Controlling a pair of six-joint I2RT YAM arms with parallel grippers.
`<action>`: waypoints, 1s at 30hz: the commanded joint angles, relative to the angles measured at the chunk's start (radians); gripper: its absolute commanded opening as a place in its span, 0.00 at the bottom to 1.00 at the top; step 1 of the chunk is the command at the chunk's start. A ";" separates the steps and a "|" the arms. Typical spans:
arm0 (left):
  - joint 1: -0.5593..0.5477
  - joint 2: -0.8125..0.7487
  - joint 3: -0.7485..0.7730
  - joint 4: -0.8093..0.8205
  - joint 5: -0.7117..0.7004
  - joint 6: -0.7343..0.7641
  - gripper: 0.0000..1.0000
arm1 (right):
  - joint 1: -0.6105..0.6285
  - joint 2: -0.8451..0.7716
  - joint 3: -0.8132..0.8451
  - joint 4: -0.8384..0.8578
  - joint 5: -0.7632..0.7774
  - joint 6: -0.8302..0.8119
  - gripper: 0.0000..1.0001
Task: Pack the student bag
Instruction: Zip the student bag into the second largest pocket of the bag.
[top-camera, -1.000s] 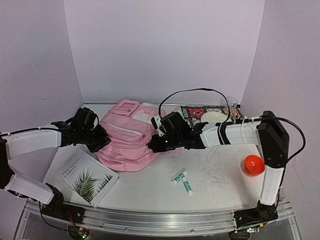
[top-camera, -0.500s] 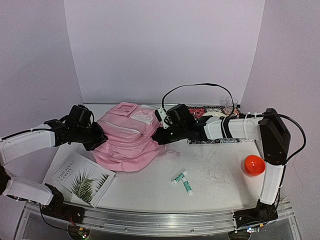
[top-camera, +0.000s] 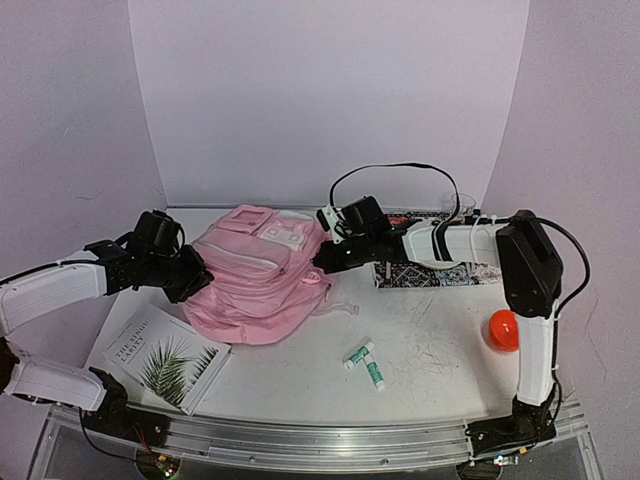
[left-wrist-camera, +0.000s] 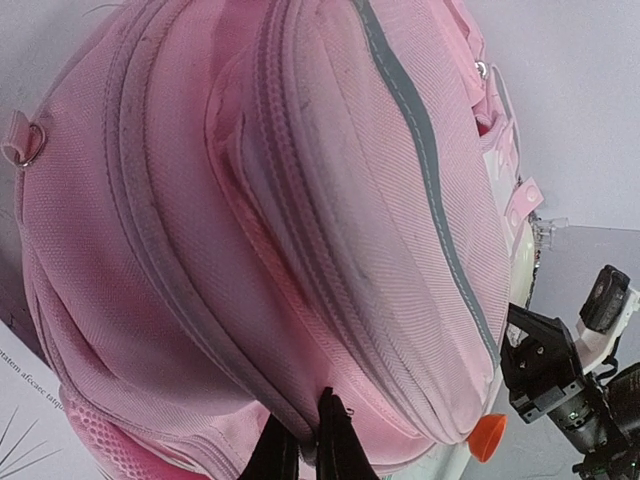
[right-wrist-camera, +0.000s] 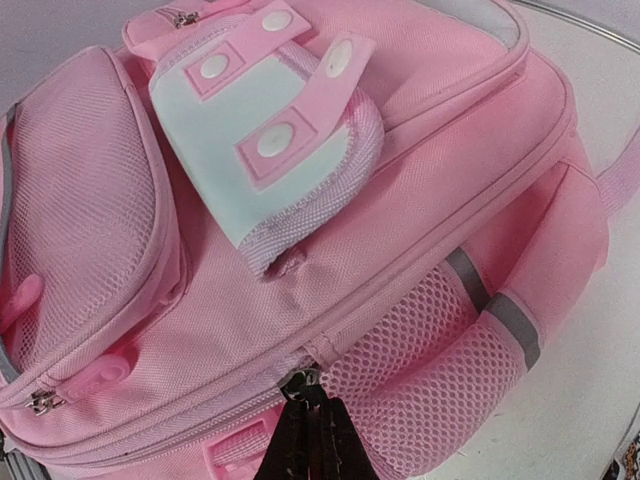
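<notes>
The student bag (top-camera: 255, 275), a soft pink backpack, lies on the table at centre left. My left gripper (top-camera: 196, 281) is at its left side. In the left wrist view that gripper (left-wrist-camera: 306, 428) is shut, pinching a fold of pink fabric of the bag (left-wrist-camera: 300, 200) beside a zip seam. My right gripper (top-camera: 321, 262) is at the bag's right edge. In the right wrist view it (right-wrist-camera: 309, 400) is shut on a small metal zipper pull (right-wrist-camera: 303, 379), next to a mesh side pocket (right-wrist-camera: 440, 350). A pale flap with snaps (right-wrist-camera: 270, 150) lies on top.
A white book with a palm leaf (top-camera: 165, 353) lies at the front left. Two green-and-white tubes (top-camera: 366, 364) lie in front of the bag. An orange bowl (top-camera: 504, 330) sits at the right. A patterned flat item (top-camera: 430, 272) lies under the right arm, with a glass (top-camera: 462, 206) behind it.
My right gripper has moved back and to the right along the bag's edge, staying shut, and its forearm swung toward the back. The bag shifted slightly. The left gripper barely moved.
</notes>
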 joint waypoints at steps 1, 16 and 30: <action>0.032 -0.066 0.008 -0.077 -0.096 0.032 0.00 | -0.110 0.022 0.087 0.012 0.132 -0.023 0.00; 0.031 -0.015 0.028 -0.050 0.021 0.012 0.00 | -0.188 0.120 0.212 0.046 -0.060 -0.028 0.00; 0.030 0.089 0.146 0.026 0.029 -0.011 0.00 | -0.192 -0.110 -0.148 0.110 -0.074 -0.007 0.33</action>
